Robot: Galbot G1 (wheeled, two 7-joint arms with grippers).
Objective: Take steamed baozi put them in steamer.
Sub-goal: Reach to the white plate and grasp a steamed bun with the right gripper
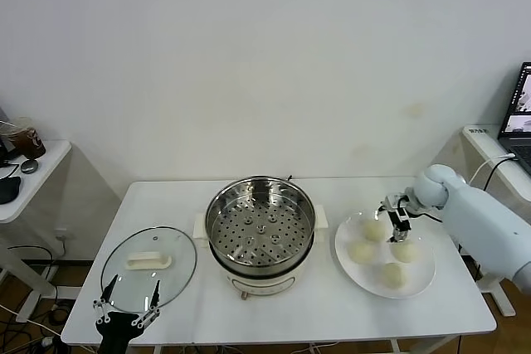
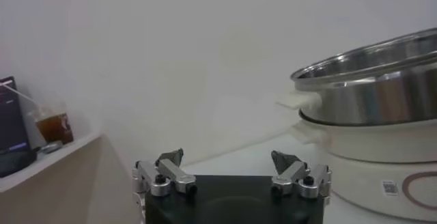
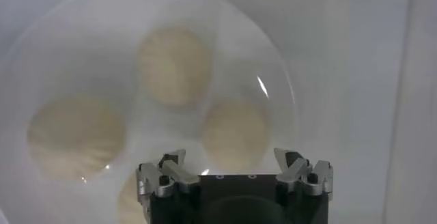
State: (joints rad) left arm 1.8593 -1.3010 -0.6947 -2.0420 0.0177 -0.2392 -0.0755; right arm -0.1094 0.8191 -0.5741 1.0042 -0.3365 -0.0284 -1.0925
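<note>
The steamer (image 1: 260, 234) stands upright at the middle of the white table (image 1: 348, 308), its round mouth facing straight up and its perforated tray bare; being round it has no long axis except the line through its two cream side handles, which runs left to right along the table. To the steamer's right, just beside it but not touching, lies a flat white plate (image 1: 421, 281) bearing the four steamed baozi (image 1: 362, 251), round and domed, sitting apart from one another. The right gripper (image 1: 397, 219) hangs over the far part of that plate with its jaws spread and nothing between them, just above the buns. To the steamer's left a glass lid (image 1: 149, 267) with a white handle lies flat, its near rim close to the table's front edge. The left gripper (image 1: 129, 304) waits at that front edge, beside the lid, jaws wide and empty. The right wrist view looks straight down on the baozi (image 3: 173, 65) and plate (image 3: 273, 82), showing bare plate between buns; the left wrist view shows instead the steamer's steel wall (image 2: 382, 99) side-on above its cream base. Bare tabletop lies in front of the steamer and behind it.
</note>
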